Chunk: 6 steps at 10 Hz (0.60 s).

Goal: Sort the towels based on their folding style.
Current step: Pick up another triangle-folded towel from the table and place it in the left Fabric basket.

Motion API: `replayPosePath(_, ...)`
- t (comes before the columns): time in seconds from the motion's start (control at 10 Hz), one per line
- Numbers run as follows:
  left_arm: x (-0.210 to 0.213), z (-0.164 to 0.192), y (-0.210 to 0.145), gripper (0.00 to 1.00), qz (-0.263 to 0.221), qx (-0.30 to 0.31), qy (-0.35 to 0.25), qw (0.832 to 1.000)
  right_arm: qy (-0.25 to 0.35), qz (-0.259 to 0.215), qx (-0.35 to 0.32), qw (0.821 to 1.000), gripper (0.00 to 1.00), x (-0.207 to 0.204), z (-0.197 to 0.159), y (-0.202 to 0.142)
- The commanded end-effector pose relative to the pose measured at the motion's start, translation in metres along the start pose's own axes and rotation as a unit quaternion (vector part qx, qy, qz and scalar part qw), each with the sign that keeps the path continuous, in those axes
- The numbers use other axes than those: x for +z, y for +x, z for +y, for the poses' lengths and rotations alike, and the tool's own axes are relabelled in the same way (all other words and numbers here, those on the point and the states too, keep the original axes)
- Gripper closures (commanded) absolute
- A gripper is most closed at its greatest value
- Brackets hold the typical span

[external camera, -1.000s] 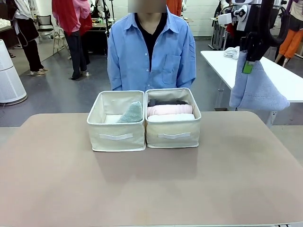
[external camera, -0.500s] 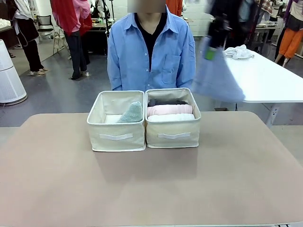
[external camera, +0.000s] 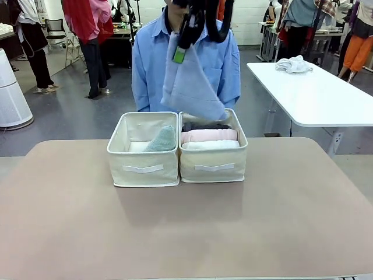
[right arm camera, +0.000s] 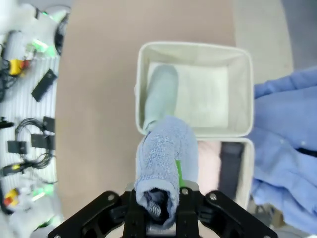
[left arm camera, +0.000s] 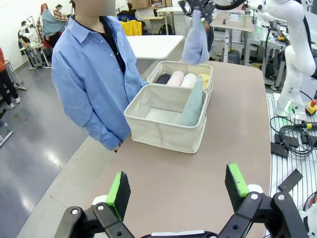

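My right gripper (external camera: 182, 49) is shut on the top of a light blue cone towel (external camera: 191, 87), which hangs point-up above the two beige bins, over their shared wall. The left bin (external camera: 143, 169) holds a pale green cone towel (external camera: 162, 139). In the right bin (external camera: 213, 166) lie a dark grey roll (external camera: 204, 126), a pink roll (external camera: 208, 135) and a white roll (external camera: 210, 144); a yellow roll (left arm camera: 204, 78) lies beside them. The right wrist view looks down the blue towel (right arm camera: 161, 158) onto the green cone (right arm camera: 161, 96). My left gripper (left arm camera: 177, 186) stands open over the table's left end.
A person in a blue shirt (external camera: 148, 64) stands close behind the bins. A white table (external camera: 326, 99) at the back right carries a white cloth bundle (external camera: 293, 64). The tan table (external camera: 186, 233) is bare in front of the bins.
My right arm has swung the light blue towel from the far right leftward, to above the bins. The bins and the towels in them have not moved.
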<state>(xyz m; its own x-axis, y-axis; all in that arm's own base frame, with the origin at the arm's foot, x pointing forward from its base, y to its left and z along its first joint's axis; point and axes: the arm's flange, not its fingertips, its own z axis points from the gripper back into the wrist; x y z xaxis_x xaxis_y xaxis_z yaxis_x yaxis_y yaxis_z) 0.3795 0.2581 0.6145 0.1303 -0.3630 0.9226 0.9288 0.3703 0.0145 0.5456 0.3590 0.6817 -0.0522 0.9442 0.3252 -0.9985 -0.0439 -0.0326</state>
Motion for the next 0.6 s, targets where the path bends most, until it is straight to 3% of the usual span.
replayPosePath(0.0, 0.0, -0.001, 0.0, 0.0, -0.012, -0.007, 0.007, 1.0, -0.009, 0.007, -0.019, 1.0, 0.82, 0.018, -0.038, 0.032)
replayPosePath(0.2, 0.0, -0.001, 0.0, 0.0, -0.012, -0.007, 0.007, 1.0, 0.0, -0.005, -0.007, 1.0, 0.82, 0.018, -0.035, 0.029)
replayPosePath(0.3, 0.0, -0.001, 0.0, 0.0, -0.012, -0.007, 0.007, 1.0, -0.005, -0.002, -0.005, 1.0, 0.82, -0.015, -0.018, 0.008)
replayPosePath(0.5, 0.0, -0.001, 0.0, 0.0, -0.012, -0.007, 0.007, 1.0, -0.005, -0.002, -0.005, 1.0, 0.82, -0.015, -0.018, 0.008)
